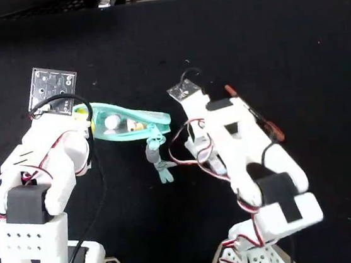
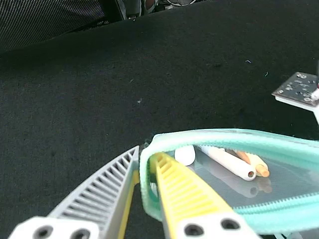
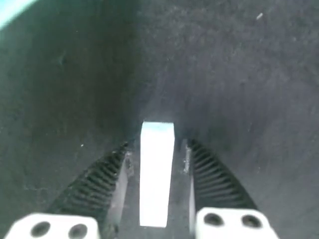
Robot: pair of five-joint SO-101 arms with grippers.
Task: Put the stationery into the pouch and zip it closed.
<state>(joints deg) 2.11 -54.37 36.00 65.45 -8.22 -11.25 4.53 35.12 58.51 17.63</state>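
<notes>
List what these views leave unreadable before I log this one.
- High view: the right arm covers part of the pen.
- High view: how far the pouch is zipped is too small to tell.
- Left wrist view: the picture's edge cuts off the pouch, so its contents cannot be counted. The left gripper, jaws clamped on one end, hides that corner.
- Right wrist view: the white block is between the jaws. Lifted or lying flat is unclear.
</notes>
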